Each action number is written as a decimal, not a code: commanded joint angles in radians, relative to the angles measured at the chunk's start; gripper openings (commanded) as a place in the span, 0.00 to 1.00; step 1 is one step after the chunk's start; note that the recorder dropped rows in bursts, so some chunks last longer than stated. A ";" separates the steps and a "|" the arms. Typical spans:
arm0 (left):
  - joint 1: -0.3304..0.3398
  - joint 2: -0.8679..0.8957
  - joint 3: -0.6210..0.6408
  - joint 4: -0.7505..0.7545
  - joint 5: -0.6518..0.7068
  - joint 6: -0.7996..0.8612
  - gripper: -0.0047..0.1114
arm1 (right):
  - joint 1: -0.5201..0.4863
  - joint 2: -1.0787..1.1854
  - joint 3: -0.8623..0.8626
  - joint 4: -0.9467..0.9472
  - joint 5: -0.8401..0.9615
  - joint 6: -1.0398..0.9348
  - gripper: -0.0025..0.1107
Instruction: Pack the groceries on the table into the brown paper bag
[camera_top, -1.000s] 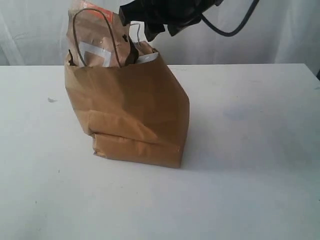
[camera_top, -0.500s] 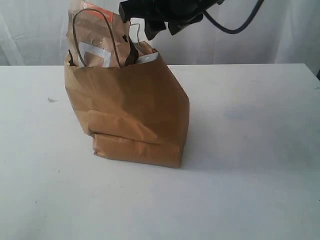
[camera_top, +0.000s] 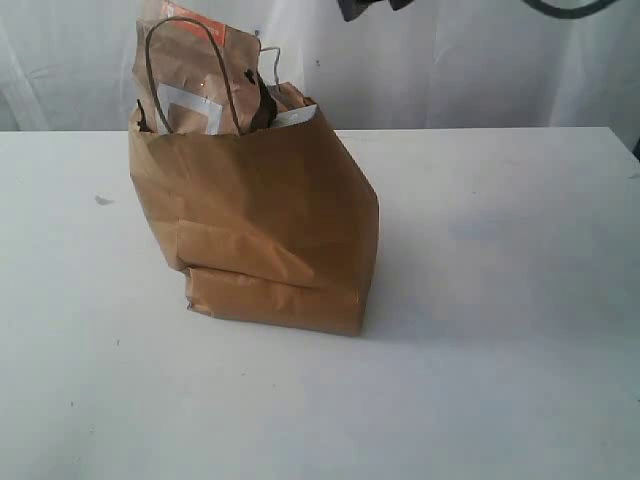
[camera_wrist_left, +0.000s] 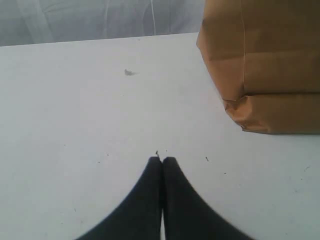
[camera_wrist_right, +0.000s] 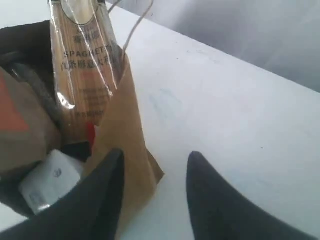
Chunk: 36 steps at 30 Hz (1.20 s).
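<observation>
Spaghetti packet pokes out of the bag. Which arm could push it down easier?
Probably the right. The right gripper is open above the rim of the brown paper bag, next to the spaghetti packet. The left gripper is shut, low over the table beside the bag.

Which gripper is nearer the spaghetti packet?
Right. The right gripper hangs just above the paper bag, close to the spaghetti packet; the left gripper sits low over the table, outside the bag.
</observation>
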 joint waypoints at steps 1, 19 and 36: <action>0.003 -0.005 0.004 -0.003 -0.005 0.003 0.04 | 0.003 -0.147 0.149 -0.028 -0.033 0.018 0.16; 0.003 -0.005 0.004 -0.003 -0.005 0.003 0.04 | 0.059 -0.864 0.868 -0.016 -0.290 0.161 0.02; 0.003 -0.005 0.004 -0.003 -0.005 0.003 0.04 | 0.059 -1.015 1.087 0.171 -0.364 0.172 0.02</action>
